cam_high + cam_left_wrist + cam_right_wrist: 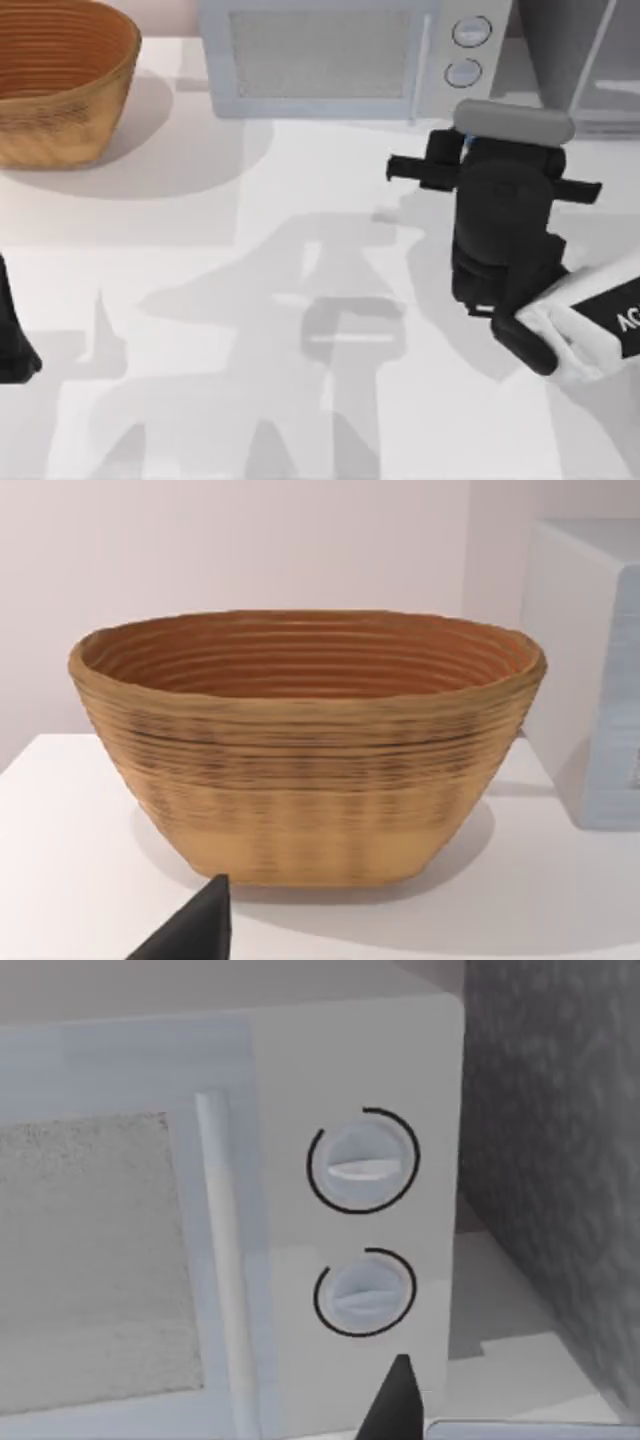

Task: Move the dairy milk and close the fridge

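On the worktop point(200, 300) stood one basket point(60, 80), one microwave point(330, 55) and one fridge point(585, 50); right tool point(470, 140) faced the microwave, finger spread indiscernible; left arm point(15, 330) sat parked.

Light is bright and even across the white surface point(200, 300). Soft-edged grey shadows lie on it: overlapping arm-shaped ones near its middle, and a rounded one beside the wicker basket point(60, 80) on the side toward the microwave point(340, 55). No glare spots show. The microwave's knobs look slightly soft in the right wrist view, and the basket's weave looks smeared in the left wrist view.
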Tool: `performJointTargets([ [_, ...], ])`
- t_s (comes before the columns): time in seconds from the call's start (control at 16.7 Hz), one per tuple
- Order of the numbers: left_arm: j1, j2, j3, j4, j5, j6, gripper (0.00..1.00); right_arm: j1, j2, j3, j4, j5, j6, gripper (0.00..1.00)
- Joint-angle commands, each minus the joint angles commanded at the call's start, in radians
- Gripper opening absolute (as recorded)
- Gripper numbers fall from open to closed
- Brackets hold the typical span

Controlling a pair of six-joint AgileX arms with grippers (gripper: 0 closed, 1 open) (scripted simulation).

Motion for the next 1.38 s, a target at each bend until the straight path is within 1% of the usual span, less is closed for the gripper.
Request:
performJointTargets([
  [0.3, 0.000, 0.000, 0.000, 0.000, 0.000, 0.000, 1.00, -0.193, -0.139, -0.117, 0.008, -0.224, -0.028, 0.00],
  [0.42, 0.000, 0.000, 0.000, 0.000, 0.000, 0.000, 1.00, -0.272, -0.184, -0.177, -0.002, -0.358, -0.044, 0.00],
  [0.6, 0.000, 0.000, 0.000, 0.000, 0.000, 0.000, 1.00, -0.431, -0.277, -0.266, -0.005, -0.577, -0.072, 0.00],
  [0.78, 0.000, 0.000, 0.000, 0.000, 0.000, 0.000, 1.00, -0.572, -0.393, -0.341, 0.010, -0.732, -0.098, 0.00],
  [0.9, 0.000, 0.000, 0.000, 0.000, 0.000, 0.000, 1.00, -0.623, -0.444, -0.374, 0.022, -0.786, -0.106, 0.00],
  [0.96, 0.000, 0.000, 0.000, 0.000, 0.000, 0.000, 1.00, -0.633, -0.455, -0.381, 0.025, -0.797, -0.106, 0.00],
  [1.38, 0.000, 0.000, 0.000, 0.000, 0.000, 0.000, 1.00, -0.632, -0.442, -0.368, 0.024, -0.800, -0.104, 0.00],
])
